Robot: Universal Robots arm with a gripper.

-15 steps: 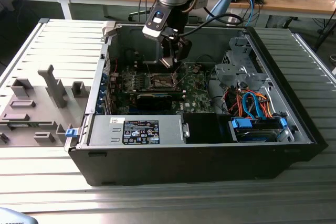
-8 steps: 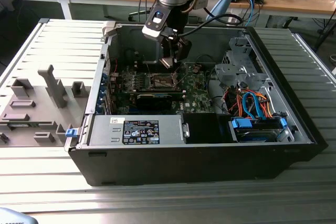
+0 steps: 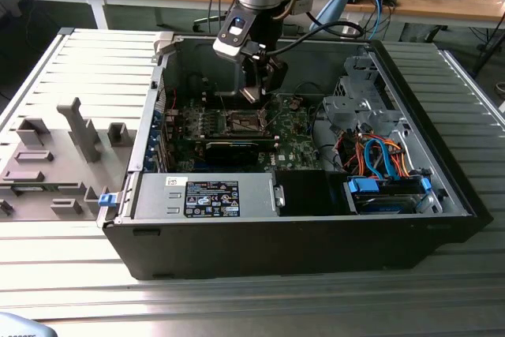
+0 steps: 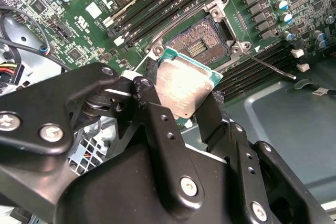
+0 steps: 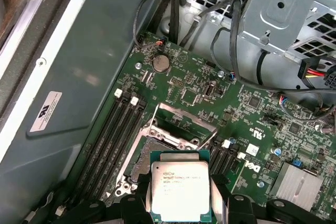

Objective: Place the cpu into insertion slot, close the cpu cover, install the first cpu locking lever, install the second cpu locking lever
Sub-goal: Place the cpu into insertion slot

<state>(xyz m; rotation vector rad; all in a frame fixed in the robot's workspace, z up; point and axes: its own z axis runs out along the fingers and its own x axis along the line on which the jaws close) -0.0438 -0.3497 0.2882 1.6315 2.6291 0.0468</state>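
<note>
Currently I have gripper (image 4: 181, 98) clamped on cpu (image 4: 184, 85) edges (metal top visible in both wrist views), held above bare insertion slot (image 4: 202, 43), not seated; cpu cover (image 5: 181, 123) raised.

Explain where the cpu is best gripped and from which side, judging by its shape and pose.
Grip the cpu by two opposite thin edges, coming from above its metal top, as the end effector does here. It is a flat square plate, so the edges give the only parallel faces, and the underside probably must stay free to seat flat in the insertion slot.
</note>
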